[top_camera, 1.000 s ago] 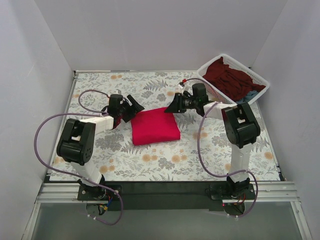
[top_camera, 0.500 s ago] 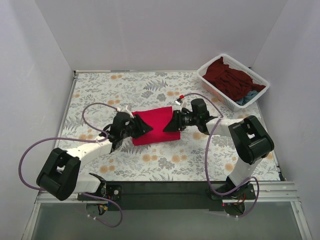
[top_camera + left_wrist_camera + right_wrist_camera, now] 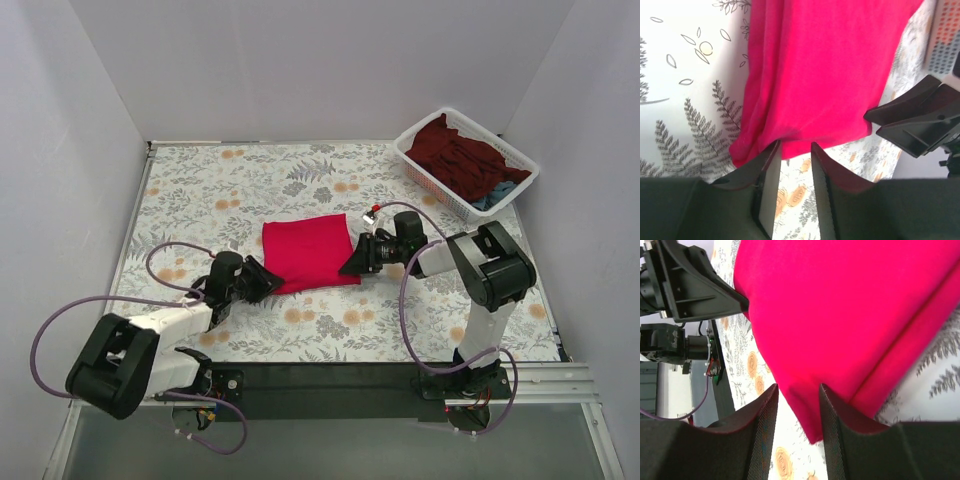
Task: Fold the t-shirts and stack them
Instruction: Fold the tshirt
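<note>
The crimson-red t-shirt (image 3: 308,253) lies folded into a flat rectangle on the floral table. My left gripper (image 3: 268,285) is low at its near left corner. In the left wrist view the gripper (image 3: 795,147) is open, its tips just touching the shirt's (image 3: 825,65) near edge, with bare table between the fingers. My right gripper (image 3: 353,264) is low at the near right corner. In the right wrist view it (image 3: 797,390) is open, with the shirt's (image 3: 850,315) corner lying between the fingers, not pinched. A dark maroon shirt (image 3: 455,150) and a teal-blue one (image 3: 497,190) lie in the basket.
The white mesh basket (image 3: 430,180) stands at the back right, tilted against the wall. White walls close in the table on three sides. The black rail with the arm bases runs along the near edge. Purple cables loop from both arms.
Both grippers have moved off the shirt's sides toward the near edge and dropped low at its near corners. The shirt lies flat in much the same place.
</note>
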Motion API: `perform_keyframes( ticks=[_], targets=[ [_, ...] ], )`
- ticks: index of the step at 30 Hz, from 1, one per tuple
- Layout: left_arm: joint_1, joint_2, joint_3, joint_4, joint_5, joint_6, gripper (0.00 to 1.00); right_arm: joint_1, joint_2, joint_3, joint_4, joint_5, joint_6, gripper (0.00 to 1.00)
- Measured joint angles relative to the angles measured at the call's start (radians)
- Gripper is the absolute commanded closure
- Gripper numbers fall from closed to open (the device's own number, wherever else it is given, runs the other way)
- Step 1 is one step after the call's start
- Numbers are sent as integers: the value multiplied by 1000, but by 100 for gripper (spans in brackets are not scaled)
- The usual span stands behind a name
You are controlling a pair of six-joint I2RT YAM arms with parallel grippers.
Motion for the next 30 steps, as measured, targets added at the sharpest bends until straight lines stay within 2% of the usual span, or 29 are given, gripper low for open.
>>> perform_keyframes(
  ticks=[4,8,11,17,23,30],
  targets=[
    [6,-132,5,-101,-26,17,62,11,-83,-5,-45,21,28,53],
    [6,-253,46,-215,-64,35,62,77,-165,39,-50,39,78,53],
    [7,-324,74,-274,-100,43,62,159,-164,118,-42,60,119,53],
    [11,-382,81,-362,-167,48,62,309,-11,249,45,101,212,53],
    [11,-398,76,-412,-188,50,62,332,233,266,112,123,303,54],
    [11,-356,76,-400,-184,62,64,328,255,266,204,116,353,54]
  ],
)
